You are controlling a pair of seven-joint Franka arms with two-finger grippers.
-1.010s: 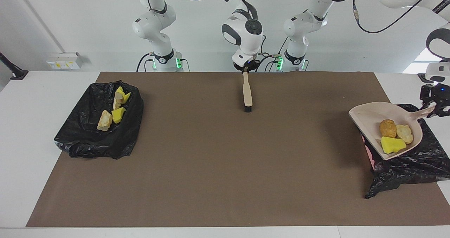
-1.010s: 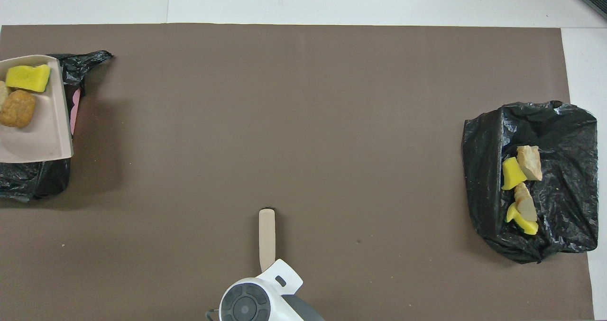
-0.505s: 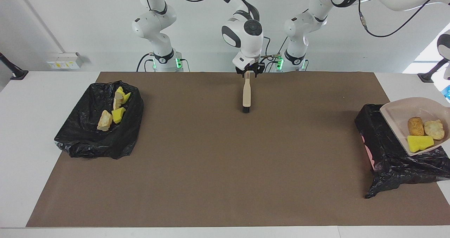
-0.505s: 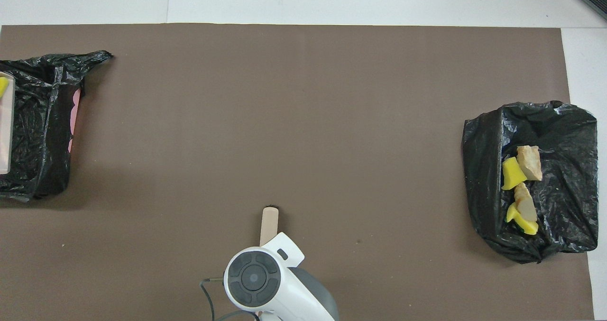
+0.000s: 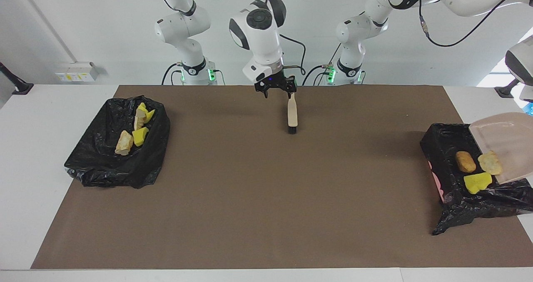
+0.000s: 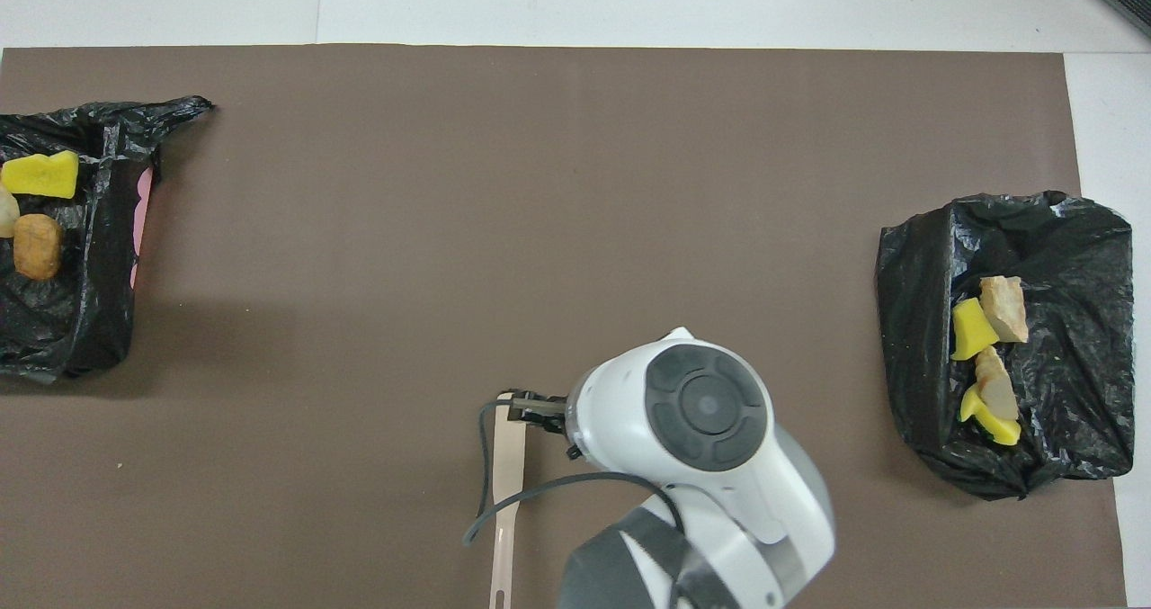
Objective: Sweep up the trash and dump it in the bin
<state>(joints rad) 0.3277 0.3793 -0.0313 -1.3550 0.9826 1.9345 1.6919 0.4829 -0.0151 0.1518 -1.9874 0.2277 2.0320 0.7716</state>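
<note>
The beige dustpan (image 5: 506,142) hangs steeply tilted over the black-bagged bin (image 5: 458,198) at the left arm's end of the table. Its handle runs off the edge of the facing view toward my left arm, whose gripper is out of view. Three pieces of trash lie in this bin: a brown lump (image 5: 465,161), a tan lump (image 5: 490,162) and a yellow chunk (image 5: 476,182). The brush (image 5: 292,115) lies flat on the brown mat (image 5: 266,190). My right gripper (image 5: 278,91) hovers open well above the bristle end, holding nothing.
A second black-bagged bin (image 5: 104,165) at the right arm's end of the table holds several yellow and tan scraps (image 5: 133,132). In the overhead view the right arm's wrist (image 6: 706,407) covers the mat beside the brush (image 6: 506,492).
My right gripper opened, let go of the brush handle and rose toward its own end. The left arm tipped the dustpan and the three scraps slid into the bin.
</note>
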